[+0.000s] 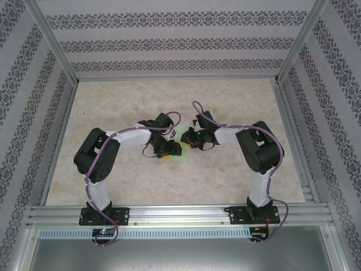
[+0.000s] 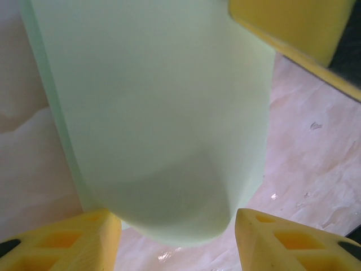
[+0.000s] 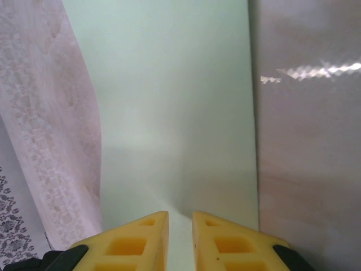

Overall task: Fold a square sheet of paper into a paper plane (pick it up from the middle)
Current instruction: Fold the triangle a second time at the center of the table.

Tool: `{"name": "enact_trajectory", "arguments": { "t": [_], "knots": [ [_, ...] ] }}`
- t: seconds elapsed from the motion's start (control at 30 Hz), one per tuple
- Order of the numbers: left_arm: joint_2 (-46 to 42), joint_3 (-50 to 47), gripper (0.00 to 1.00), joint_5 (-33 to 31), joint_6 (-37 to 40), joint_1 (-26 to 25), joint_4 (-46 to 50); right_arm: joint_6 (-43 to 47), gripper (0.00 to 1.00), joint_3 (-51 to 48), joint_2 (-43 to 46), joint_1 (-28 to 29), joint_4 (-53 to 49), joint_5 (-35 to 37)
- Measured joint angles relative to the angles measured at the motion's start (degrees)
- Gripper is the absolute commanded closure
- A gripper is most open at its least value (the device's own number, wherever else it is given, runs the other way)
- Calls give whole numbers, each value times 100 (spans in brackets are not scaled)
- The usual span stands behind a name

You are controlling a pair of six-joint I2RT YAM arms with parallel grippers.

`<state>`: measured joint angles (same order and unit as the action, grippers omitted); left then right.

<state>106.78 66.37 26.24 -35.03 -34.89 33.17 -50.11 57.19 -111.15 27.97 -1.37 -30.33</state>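
With the right hand (image 3: 180,217) slightly open over the pale mint-green square paper sheet (image 3: 175,113), the half-open left hand (image 2: 176,217) straddling its curl is risking a crooked crease.

Striped floral walls (image 1: 169,45), beige marbled table (image 1: 169,186)

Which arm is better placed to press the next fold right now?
Probably left. The left end effector stands open at the curled sheet; the right end effector is slightly open over it.
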Motion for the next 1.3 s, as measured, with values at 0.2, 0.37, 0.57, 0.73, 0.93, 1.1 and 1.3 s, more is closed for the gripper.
{"name": "enact_trajectory", "arguments": {
  "t": [0.2,0.37,0.57,0.73,0.93,1.1,1.3],
  "knots": [
    [-35,0,42,55,-66,144,-507,2,80,-26,7,0,44,-2],
    [-35,-2,42,184,-61,326,-748,2,80,-35,11,-2,59,-2],
    [-35,-181,43,417,-72,452,-1110,2,80,-35,11,-2,57,-2],
    [-35,-365,46,706,-109,450,-1281,2,80,-33,13,-2,55,-2],
    [-238,-787,55,979,-173,450,-1388,4,81,-22,13,0,33,0],
    [-411,-824,58,1113,-225,450,-1539,48,84,9,11,0,-61,28],
    [-415,-789,59,1169,-319,450,-1742,68,85,20,11,2,-96,42]
  ]
}}
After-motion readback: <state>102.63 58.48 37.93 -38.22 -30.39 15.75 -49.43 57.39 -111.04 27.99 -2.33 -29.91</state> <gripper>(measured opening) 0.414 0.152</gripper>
